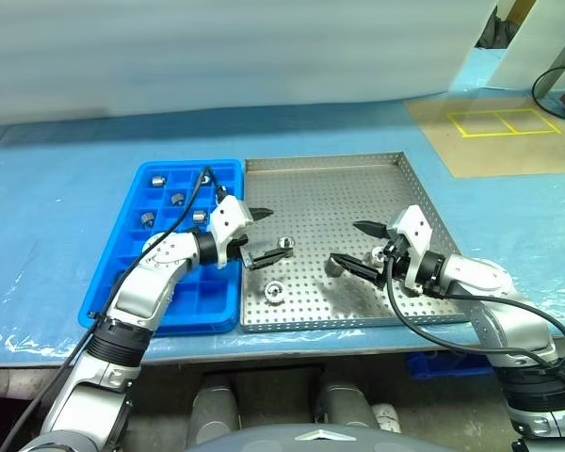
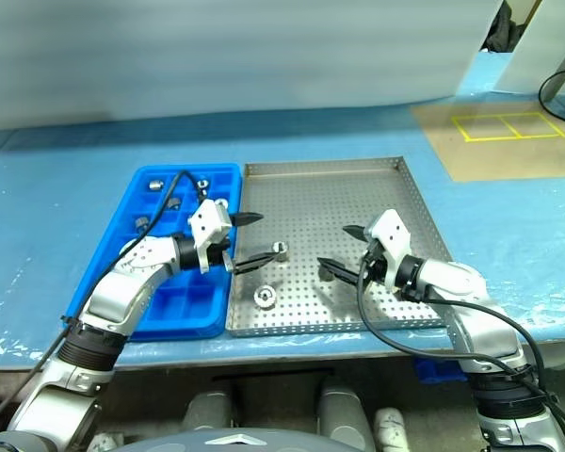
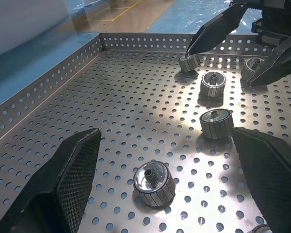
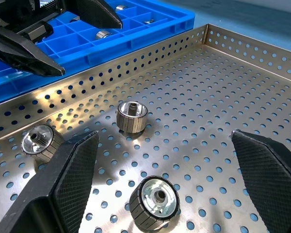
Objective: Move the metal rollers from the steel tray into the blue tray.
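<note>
Metal rollers [image 4: 132, 116] lie loose on the steel tray [image 1: 358, 179], a few near its front edge and close to the side that touches the blue tray [image 1: 122, 273], where several more already sit in compartments. Both the left gripper [image 1: 260, 236] and the right gripper [image 1: 356, 248] hover over the steel tray with fingers spread wide, holding nothing. Each roller looks solid, stiff and dense for its size, with a ribbed rim but slick faces; pinching across the ribbed rim seems safest, since it may roll.
</note>
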`<control>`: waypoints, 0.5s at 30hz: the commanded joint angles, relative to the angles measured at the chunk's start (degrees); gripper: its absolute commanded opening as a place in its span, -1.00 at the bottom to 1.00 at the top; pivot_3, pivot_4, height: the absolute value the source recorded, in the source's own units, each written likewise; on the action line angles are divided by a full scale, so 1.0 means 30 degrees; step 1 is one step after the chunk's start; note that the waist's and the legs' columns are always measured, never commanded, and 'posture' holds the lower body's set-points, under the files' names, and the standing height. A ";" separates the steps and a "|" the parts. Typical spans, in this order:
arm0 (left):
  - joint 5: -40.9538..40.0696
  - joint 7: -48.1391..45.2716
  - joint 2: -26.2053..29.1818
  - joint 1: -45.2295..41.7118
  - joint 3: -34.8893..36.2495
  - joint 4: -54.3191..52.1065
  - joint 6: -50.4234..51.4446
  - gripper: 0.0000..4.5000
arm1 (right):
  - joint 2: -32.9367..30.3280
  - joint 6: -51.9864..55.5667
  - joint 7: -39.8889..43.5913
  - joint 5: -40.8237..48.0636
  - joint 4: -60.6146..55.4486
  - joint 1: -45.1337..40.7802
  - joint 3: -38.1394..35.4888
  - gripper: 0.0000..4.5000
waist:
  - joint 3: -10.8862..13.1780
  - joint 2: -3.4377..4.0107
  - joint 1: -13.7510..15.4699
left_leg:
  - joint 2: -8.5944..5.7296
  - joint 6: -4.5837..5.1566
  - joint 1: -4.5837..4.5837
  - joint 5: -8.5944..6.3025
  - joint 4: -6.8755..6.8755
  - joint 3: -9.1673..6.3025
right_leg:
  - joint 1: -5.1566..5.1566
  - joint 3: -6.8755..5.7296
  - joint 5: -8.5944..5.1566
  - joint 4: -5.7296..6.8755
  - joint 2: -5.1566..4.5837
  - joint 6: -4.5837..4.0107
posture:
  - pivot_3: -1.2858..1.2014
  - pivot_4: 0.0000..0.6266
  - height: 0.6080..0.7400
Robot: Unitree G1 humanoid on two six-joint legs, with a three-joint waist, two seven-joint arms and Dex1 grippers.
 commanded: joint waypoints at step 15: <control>0.0175 0.0094 0.0155 -0.0352 0.0181 -0.0251 0.0061 1.00 | 0.0121 0.0223 -0.0219 0.0512 -0.0986 -0.0502 -0.0142 0.98 | 0.0000 0.0000 0.0000 | 0.0000 0.0000 0.0001 0.0000 0.0000 0.0002 | 0.0000 0.0001 0.0000 -0.0001 0.0000 0.0000 | -0.13 -0.52 1.00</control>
